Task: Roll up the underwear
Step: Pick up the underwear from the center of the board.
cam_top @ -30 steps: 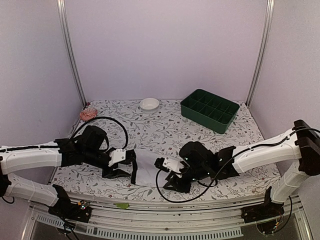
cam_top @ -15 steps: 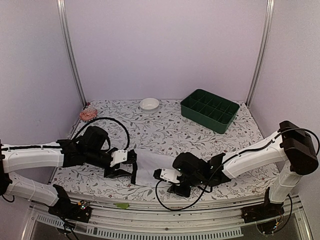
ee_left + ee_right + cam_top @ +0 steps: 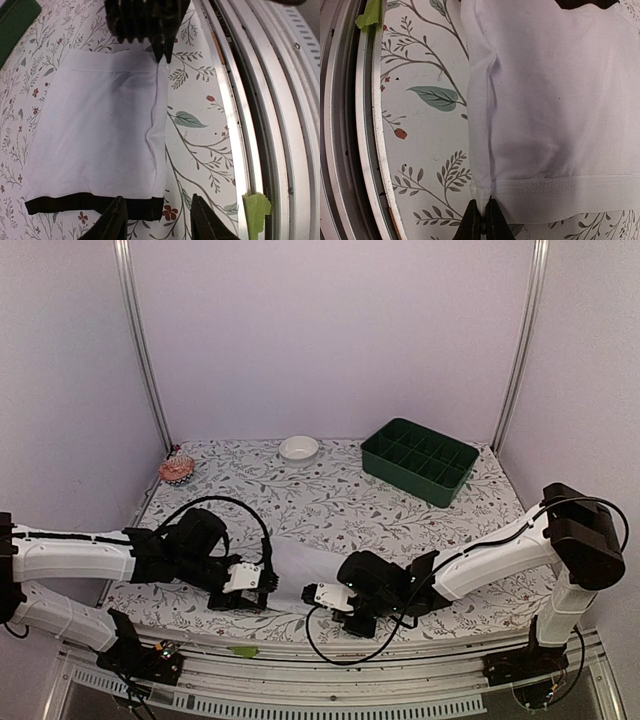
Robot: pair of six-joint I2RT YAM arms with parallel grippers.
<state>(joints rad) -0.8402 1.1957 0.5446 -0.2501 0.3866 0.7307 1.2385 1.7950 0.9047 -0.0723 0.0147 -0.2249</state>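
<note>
I see underwear [image 3: 293, 568] flat on counter [image 3: 330, 502], lower centre of top view, long axis left-right. Black waistband [image 3: 65, 204] points left, left hand [image 3: 157, 220] spread halfway astride its corner. Right hand [image 3: 482, 222] pinched tight on white hem [image 3: 545, 192] corner.

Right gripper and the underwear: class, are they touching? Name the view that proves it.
Touching. The right wrist view shows the right gripper pinched shut on the underwear at its hem corner.

The underwear [image 3: 100, 130] is white with a black waistband [image 3: 75, 203], the tabletop [image 3: 330, 502] is white with a green-leaf, red-flower print, the tray [image 3: 418, 461] dark green, the bowl [image 3: 298, 447] white.
</note>
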